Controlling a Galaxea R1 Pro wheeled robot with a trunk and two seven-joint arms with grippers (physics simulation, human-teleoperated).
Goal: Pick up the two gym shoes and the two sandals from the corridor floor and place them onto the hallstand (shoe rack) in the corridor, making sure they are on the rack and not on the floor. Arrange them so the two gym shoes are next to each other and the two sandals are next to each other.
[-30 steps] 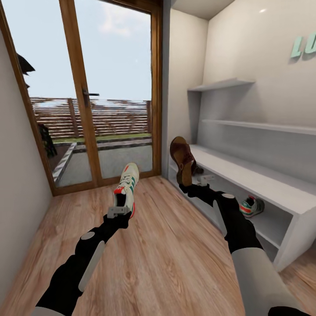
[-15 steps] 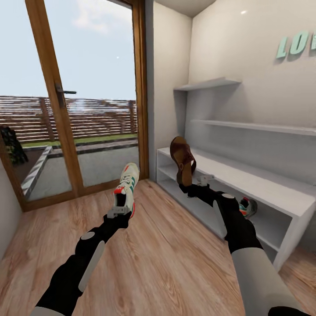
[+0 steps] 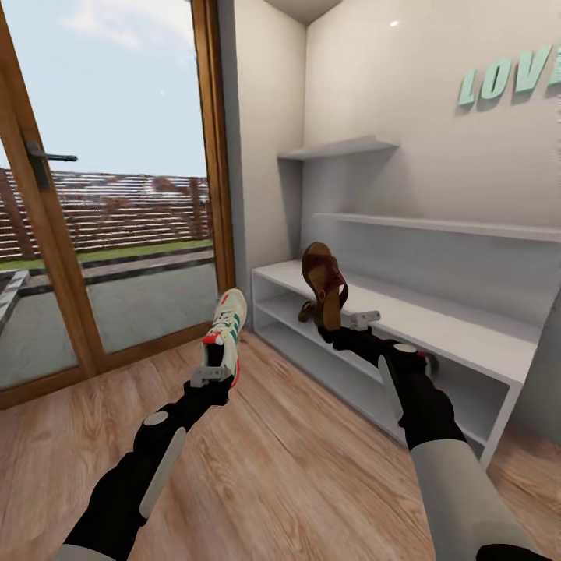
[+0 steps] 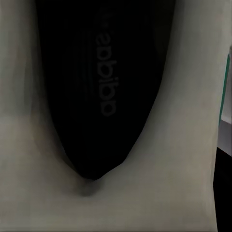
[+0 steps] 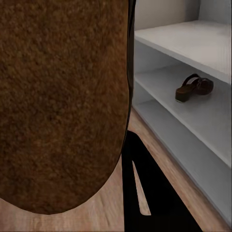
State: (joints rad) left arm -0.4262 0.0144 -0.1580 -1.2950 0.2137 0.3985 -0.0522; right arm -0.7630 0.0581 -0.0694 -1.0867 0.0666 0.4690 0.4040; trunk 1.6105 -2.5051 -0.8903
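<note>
My left gripper [image 3: 212, 368] is shut on the heel of a white gym shoe [image 3: 225, 331] with green stripes, held toe-up above the corridor floor [image 3: 296, 467]. The left wrist view looks into that gym shoe's dark insole [image 4: 101, 96]. Further right, my right gripper [image 3: 336, 324] is shut on a brown sandal [image 3: 322, 282], held upright in front of the white hallstand [image 3: 444, 323]. The held sandal's footbed [image 5: 63, 96] looms close in the right wrist view. A second sandal [image 5: 194, 87] lies on the hallstand's upper open shelf [image 5: 203, 108], partly seen behind the held one [image 3: 306, 312].
A wood-framed glass door [image 3: 117, 195] stands to the left, with a white wall corner [image 3: 261, 140] beside it. Two stepped wall shelves [image 3: 343, 148] hang above the hallstand, under green letters [image 3: 514, 78]. Open floor lies between my arms.
The whole view has swung right: door and hallstand shifted left in the picture. Both arms keep the same pose and hold. The gym shoe on the upper open shelf has slid behind my right forearm.
</note>
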